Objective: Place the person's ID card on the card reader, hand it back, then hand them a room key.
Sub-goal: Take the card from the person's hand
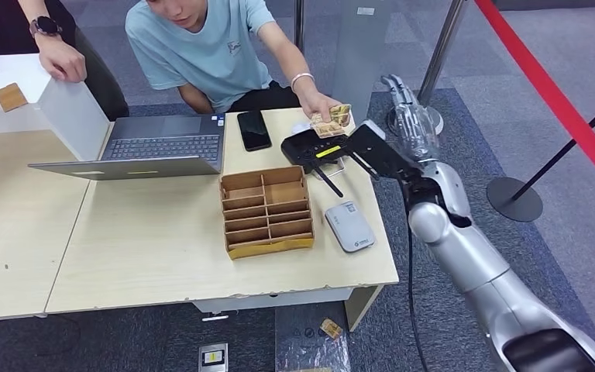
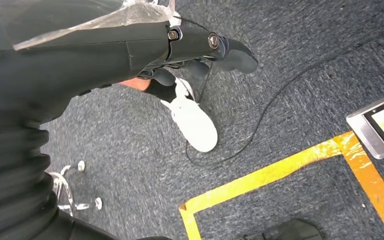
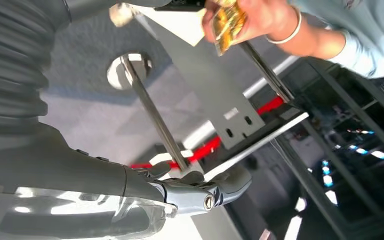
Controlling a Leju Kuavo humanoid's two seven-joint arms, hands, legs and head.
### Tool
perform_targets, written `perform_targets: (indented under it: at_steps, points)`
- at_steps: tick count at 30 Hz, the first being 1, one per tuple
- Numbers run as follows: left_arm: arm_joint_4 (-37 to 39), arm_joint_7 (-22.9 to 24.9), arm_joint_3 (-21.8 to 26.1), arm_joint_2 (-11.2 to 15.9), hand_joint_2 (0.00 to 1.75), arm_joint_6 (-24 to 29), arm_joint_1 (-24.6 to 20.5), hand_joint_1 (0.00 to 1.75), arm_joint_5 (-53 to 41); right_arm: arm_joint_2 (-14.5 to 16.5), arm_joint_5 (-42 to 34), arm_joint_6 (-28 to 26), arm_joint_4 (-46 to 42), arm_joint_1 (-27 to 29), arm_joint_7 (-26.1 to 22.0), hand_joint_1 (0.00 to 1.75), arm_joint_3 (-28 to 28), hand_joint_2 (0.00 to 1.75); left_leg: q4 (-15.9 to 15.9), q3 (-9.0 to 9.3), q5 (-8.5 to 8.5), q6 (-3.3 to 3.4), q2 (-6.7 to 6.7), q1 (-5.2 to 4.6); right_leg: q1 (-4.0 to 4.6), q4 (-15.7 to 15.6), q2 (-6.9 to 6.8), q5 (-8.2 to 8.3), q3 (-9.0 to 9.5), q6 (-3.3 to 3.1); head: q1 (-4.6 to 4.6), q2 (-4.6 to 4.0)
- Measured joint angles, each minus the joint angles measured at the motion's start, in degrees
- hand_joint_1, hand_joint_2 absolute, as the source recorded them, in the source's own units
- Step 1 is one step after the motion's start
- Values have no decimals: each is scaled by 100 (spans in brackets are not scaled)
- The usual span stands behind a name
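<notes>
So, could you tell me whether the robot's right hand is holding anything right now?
No, the right hand holds nothing; the person's hand grips the ID card by one end.

Person's hand [image 1: 319,105] covers part of the ID card [image 1: 333,120], too blurry to read. Right hand [image 1: 410,116] is open and empty. Laptop [image 1: 143,151] screen faces away.

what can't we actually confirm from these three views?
- Card in the person's hand: print too small; in the right wrist view, blurred and half covered by their fingers.
- Black remote controller: screen unreadable; far end hidden by the person's hand and card.
- Left hand: fingers partly hidden behind the nearest one.
</notes>
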Motion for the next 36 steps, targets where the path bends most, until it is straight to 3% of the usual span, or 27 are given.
perform_targets:
  at_steps: [6,14,15,18,19,20,21,22,24,25,26,36]
  points:
    - [0,2,-120,66,175,56,2,0,-94,192,1412,-383,906,-305,63,0,543,175,1,-4,0,0,1,0,0,-3,0,0,-6,0,1,0]
    - [0,2,-188,98,175,97,15,0,-95,290,1994,-878,1453,-301,-89,0,765,175,2,-4,0,0,4,-2,-1,-5,1,1,-9,0,1,0]
    - [0,9,-201,99,175,96,16,0,-97,300,2028,-932,1489,-291,-108,10,782,175,2,-4,0,0,5,-2,-1,-5,1,1,-10,0,1,0]
    - [0,27,-225,99,175,93,21,0,-107,343,2046,-1078,1540,-259,-211,123,805,175,2,-4,0,0,6,-1,-1,-5,2,1,-11,0,1,0]
    - [0,31,-231,99,175,93,23,0,-109,363,2017,-1128,1546,-249,-254,148,806,175,2,-3,0,0,7,-1,0,-4,2,1,-11,0,1,0]
    - [0,35,-239,99,175,94,24,0,-110,389,1970,-1184,1548,-239,-299,140,806,175,2,-3,0,0,7,-1,0,-4,2,1,-11,0,1,0]
    - [0,37,-246,99,175,96,25,0,-110,415,1919,-1240,1546,-226,-345,114,804,175,1,-3,0,0,8,-1,0,-4,2,1,-11,0,1,0]
    - [0,32,-251,99,175,102,26,0,-110,443,1872,-1295,1534,-211,-395,114,796,175,2,-2,0,0,8,-1,0,-4,2,1,-11,0,1,0]
    - [0,14,-255,99,175,122,29,0,-110,503,1816,-1377,1478,-169,-511,137,742,175,2,-2,0,0,8,-1,0,-4,3,1,-11,0,1,0]
    - [0,5,-255,99,175,133,31,0,-110,537,1788,-1401,1437,-148,-570,168,696,175,1,-2,0,0,8,-1,0,-4,3,1,-11,0,0,0]
    - [0,2,-255,99,175,142,32,0,-110,571,1750,-1416,1398,-133,-622,174,646,175,1,-2,0,0,9,-1,0,-4,3,2,-11,0,0,0]
    - [0,50,-255,99,175,137,42,0,-112,783,1510,-1438,1159,-100,-815,175,326,175,2,-1,0,0,10,-1,-1,-5,3,2,-11,0,0,0]
